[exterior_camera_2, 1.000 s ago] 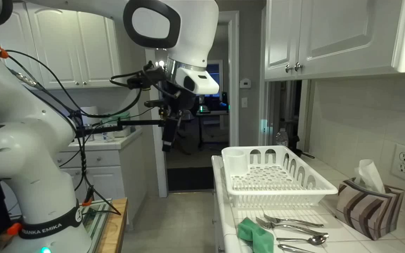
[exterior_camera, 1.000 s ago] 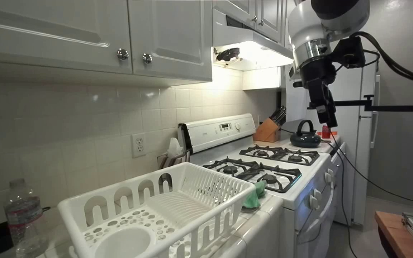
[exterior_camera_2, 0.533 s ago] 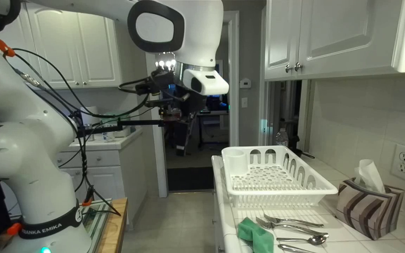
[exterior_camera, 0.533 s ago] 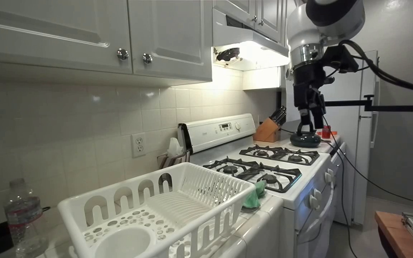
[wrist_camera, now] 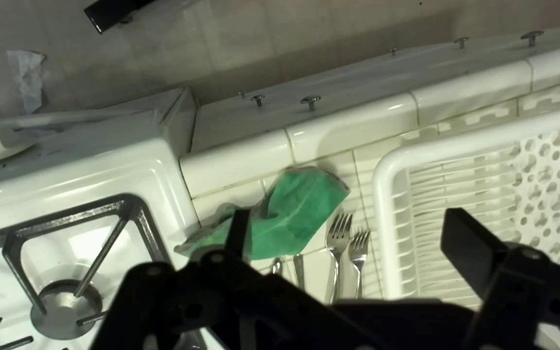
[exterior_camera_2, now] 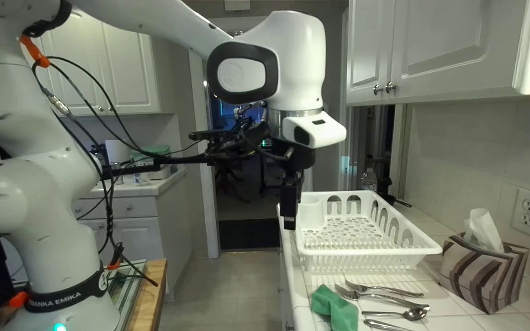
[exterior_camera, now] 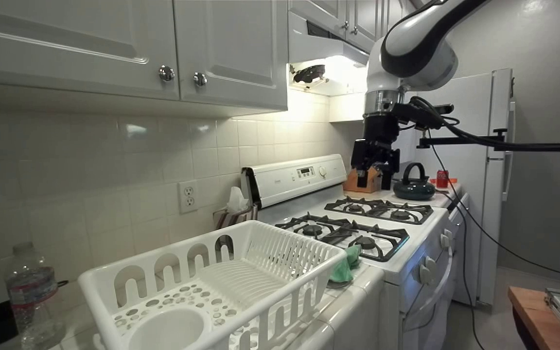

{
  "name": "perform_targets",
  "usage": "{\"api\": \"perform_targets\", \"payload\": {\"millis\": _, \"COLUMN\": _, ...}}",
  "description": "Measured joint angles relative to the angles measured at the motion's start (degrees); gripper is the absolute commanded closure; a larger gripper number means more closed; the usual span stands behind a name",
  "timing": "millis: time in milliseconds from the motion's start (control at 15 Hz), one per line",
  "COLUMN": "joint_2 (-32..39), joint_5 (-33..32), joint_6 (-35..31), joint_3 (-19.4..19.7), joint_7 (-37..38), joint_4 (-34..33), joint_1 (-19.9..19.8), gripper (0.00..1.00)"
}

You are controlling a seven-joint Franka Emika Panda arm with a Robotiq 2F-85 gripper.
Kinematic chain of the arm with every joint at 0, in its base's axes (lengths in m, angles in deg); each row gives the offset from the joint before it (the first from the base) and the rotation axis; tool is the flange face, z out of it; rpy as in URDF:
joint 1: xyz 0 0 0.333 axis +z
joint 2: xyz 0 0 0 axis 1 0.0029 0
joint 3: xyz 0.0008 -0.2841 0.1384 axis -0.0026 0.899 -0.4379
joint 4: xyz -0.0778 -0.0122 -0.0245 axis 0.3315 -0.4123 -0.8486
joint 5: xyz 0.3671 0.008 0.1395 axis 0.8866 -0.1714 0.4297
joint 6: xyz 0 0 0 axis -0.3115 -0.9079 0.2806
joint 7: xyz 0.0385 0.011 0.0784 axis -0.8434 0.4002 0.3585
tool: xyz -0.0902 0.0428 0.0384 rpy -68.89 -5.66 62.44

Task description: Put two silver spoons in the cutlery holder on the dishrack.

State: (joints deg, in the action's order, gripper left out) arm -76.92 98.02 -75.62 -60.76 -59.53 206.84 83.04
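Observation:
Silver cutlery lies on the white tile counter. A spoon (exterior_camera_2: 414,314) shows its bowl in an exterior view, and another silver handle (exterior_camera_2: 387,325) beside it is cut off by the frame edge. In the wrist view two handles (wrist_camera: 299,272) stick out beyond my gripper; their other ends are hidden. The white dishrack (exterior_camera_2: 366,251) stands beside the cutlery, also in an exterior view (exterior_camera: 231,279). Its cutlery holder, a round white cup (exterior_camera_2: 311,214) in one corner, also shows there (exterior_camera: 168,330). My gripper (exterior_camera: 374,185) points down, open and empty, high above the counter (wrist_camera: 346,218).
Two forks (exterior_camera_2: 396,290) lie between spoon and rack. A green cloth (exterior_camera_2: 335,308) lies by the counter's front edge. A tissue box (exterior_camera_2: 483,271) stands at the wall side. The stove's black grates (exterior_camera: 362,243) adjoin the counter. Upper cabinets (exterior_camera_2: 458,50) hang over it.
My gripper has come lower and moved from over the floor side towards the counter. It has tilted to point more straight down. The cutlery and rack have not moved.

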Motion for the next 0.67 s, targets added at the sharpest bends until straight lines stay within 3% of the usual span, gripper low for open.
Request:
{"api": "perform_targets", "payload": {"millis": 467, "joint_2": 3.87, "joint_5": -0.01, "joint_6": -0.94, "joint_3": -0.01, "joint_7": 0.09, "joint_4": -2.52, "joint_1": -0.05, "gripper": 0.0}}
{"api": "perform_targets", "payload": {"millis": 667, "joint_2": 5.28, "joint_5": 0.28, "joint_6": -5.55, "joint_3": 0.05, "joint_7": 2.39, "joint_4": -3.16, "joint_1": -0.58, "gripper": 0.0}}
